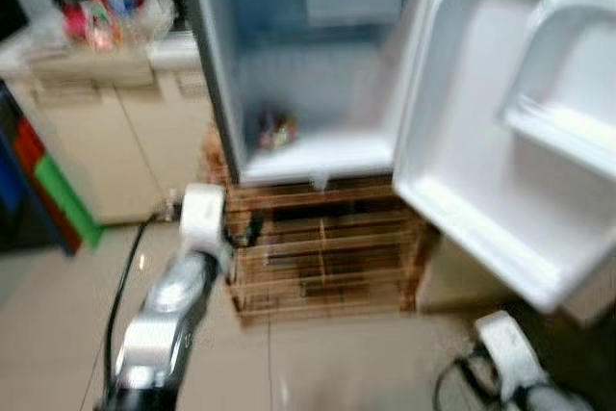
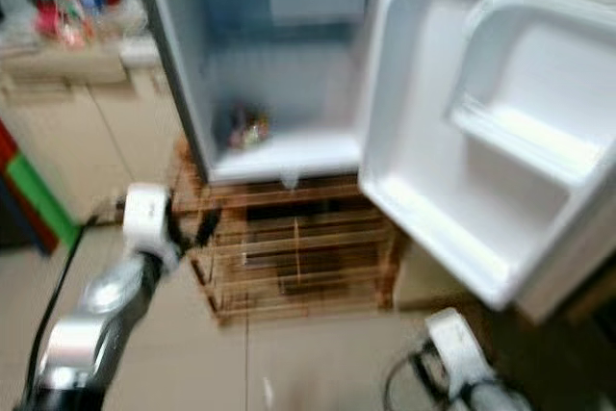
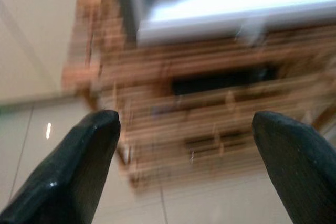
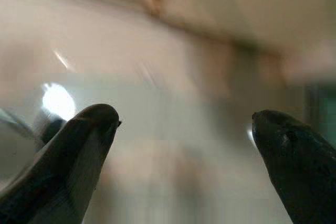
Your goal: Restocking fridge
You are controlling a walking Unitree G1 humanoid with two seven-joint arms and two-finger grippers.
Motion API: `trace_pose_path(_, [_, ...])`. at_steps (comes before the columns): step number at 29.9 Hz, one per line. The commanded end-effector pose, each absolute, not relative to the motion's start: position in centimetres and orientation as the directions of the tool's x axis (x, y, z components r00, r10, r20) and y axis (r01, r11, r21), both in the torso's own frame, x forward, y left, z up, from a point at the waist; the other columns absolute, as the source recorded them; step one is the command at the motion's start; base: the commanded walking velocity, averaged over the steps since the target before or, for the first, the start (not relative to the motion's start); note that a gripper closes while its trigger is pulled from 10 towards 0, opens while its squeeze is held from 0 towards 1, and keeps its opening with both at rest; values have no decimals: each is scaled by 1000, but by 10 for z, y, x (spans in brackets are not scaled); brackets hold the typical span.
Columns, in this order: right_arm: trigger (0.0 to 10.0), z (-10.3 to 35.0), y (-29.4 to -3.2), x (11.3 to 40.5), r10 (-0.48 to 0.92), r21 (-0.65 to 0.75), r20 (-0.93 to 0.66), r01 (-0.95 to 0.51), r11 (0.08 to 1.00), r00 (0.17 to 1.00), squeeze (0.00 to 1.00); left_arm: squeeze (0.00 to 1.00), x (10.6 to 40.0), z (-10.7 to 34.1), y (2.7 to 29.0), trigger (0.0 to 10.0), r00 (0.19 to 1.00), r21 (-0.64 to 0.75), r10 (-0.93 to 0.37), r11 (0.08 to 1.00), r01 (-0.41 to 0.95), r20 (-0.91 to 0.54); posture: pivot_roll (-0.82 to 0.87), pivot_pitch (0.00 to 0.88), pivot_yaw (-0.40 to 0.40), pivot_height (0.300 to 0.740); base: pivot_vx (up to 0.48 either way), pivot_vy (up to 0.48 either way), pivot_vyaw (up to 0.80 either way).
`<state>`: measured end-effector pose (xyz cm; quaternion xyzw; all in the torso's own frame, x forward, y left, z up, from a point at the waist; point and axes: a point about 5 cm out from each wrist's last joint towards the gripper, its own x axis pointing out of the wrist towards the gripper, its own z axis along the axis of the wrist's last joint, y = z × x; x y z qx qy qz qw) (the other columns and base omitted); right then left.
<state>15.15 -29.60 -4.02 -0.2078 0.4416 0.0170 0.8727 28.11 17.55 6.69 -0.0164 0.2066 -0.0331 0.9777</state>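
The left gripper (image 3: 184, 161) hangs wide open and empty, low before the slatted wooden rack (image 1: 322, 257) that carries the small white fridge (image 1: 308, 74). The right gripper (image 4: 184, 156), also spread and holding nothing, hangs lower by the tiled floor (image 1: 337, 363). The fridge door (image 1: 520, 132) stands swung open, its shelves bare; some small colourful items (image 1: 276, 129) sit at the back of the compartment. With nothing in hand, the sensible step seems to be fetching stock first, steadying the blurred view before any reach
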Motion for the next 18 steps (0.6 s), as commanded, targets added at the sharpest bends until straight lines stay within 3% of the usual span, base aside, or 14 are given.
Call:
trace_pose_path(1, [10000, -43, -299, 155, -215, -393, -771, -182, 901, 599, 0, 0, 290, 77, 180, 10000, 931, -57, -65, 997, 48, -359, -229, 0, 64, 740, 0, 0, 0])
trace_pose_path(3, [10000, -49, -321, 142, -350, -478, -773, -124, 870, 529, 0, 0, 296, 81, 181, 10000, 935, -55, -89, 996, 75, -344, -232, 0, 63, 740, 0, 0, 0])
trace_pose_path(4, [10000, -49, -321, 142, -350, -478, -773, -124, 870, 529, 0, 0, 296, 81, 181, 10000, 935, -55, -89, 996, 75, -344, -232, 0, 63, 740, 0, 0, 0])
trace_pose_path(7, [10000, -34, -359, 136, -547, -627, -687, -9, 779, 478, 0, 0, 293, 65, 173, 10000, 871, -77, -178, 984, 160, -459, -237, 0, 58, 740, 0, 0, 0])
trace_pose_path(9, [10000, -29, -367, 138, -584, -654, -659, 22, 756, 474, 0, 0, 290, 58, 171, 10000, 847, -85, -193, 981, 174, -495, -239, 0, 58, 740, 0, 0, 0])
trace_pose_path(12, [10000, 5, -411, 135, -720, -752, -534, 140, 644, 443, 0, 0, 275, 37, 161, 10000, 758, -118, -263, 963, 241, -597, -247, 0, 57, 740, 0, 0, 0])
trace_pose_path(18, [10000, 40, -437, 147, -811, -786, -378, 308, 536, 447, 0, 0, 271, 30, 159, 10000, 735, -119, -276, 958, 260, -619, -248, 0, 58, 740, 0, 0, 0])
